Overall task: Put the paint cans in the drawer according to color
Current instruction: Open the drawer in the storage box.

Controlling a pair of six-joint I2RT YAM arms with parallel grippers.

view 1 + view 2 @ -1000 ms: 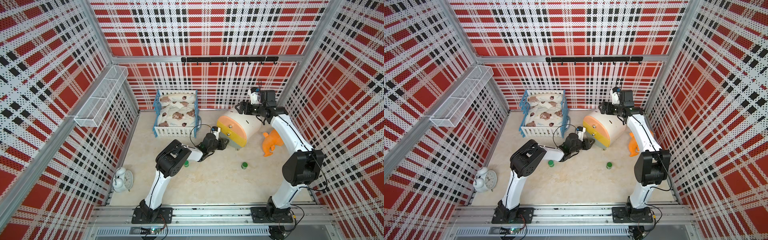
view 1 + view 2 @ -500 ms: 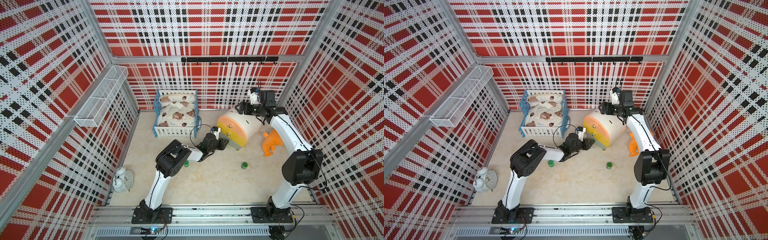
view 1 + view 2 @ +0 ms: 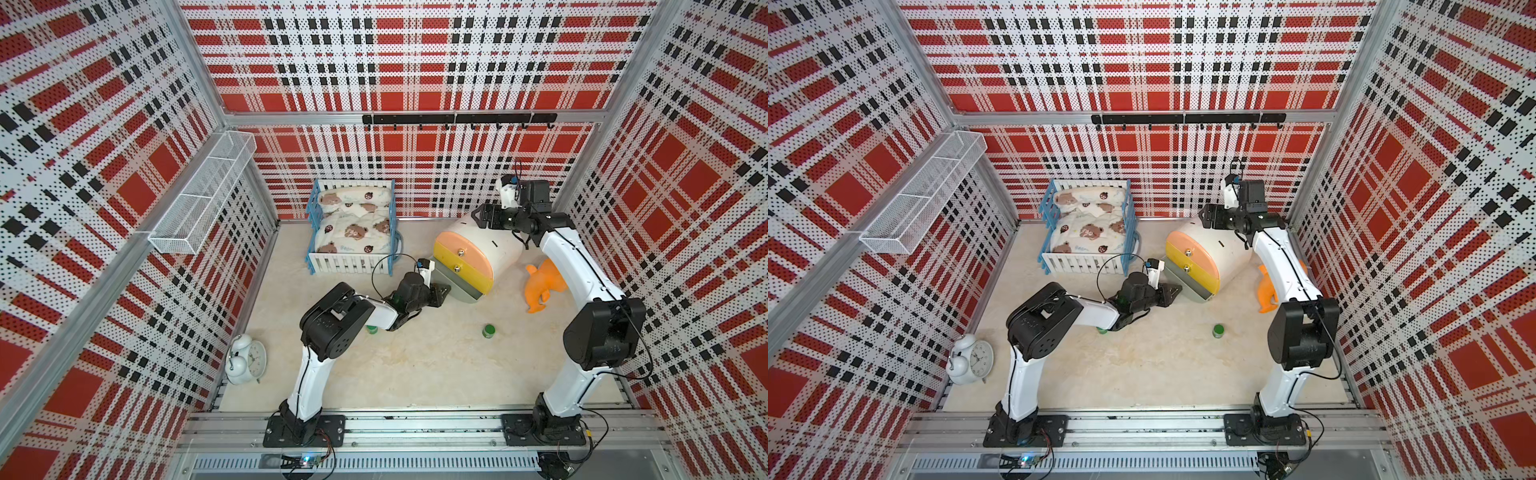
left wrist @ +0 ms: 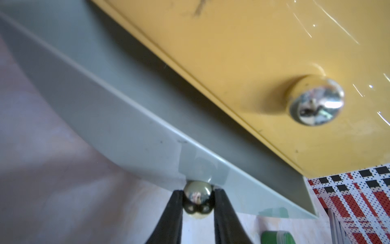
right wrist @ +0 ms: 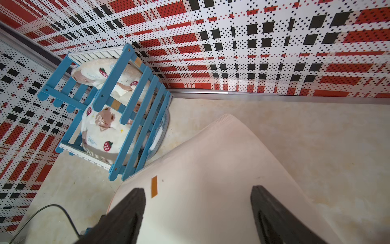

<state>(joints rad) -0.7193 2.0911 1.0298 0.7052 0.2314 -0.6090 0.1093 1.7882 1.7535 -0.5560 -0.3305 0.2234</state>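
The left claw is clamped on the small round metal knob of the grey-green bottom drawer. That drawer's front stands out ahead of the yellow drawer above it.

Both belong to a white, round-topped drawer cabinet standing near the back edge of the beige bench, on its right half.

The right claw is spread wide over the cabinet's white top at its rear end. Whether its fingertips touch the shell cannot be told.

One small green-capped paint can stands alone towards the middle of the bench, well apart from the cabinet. A second green can shows partly under the left arm in both top views.
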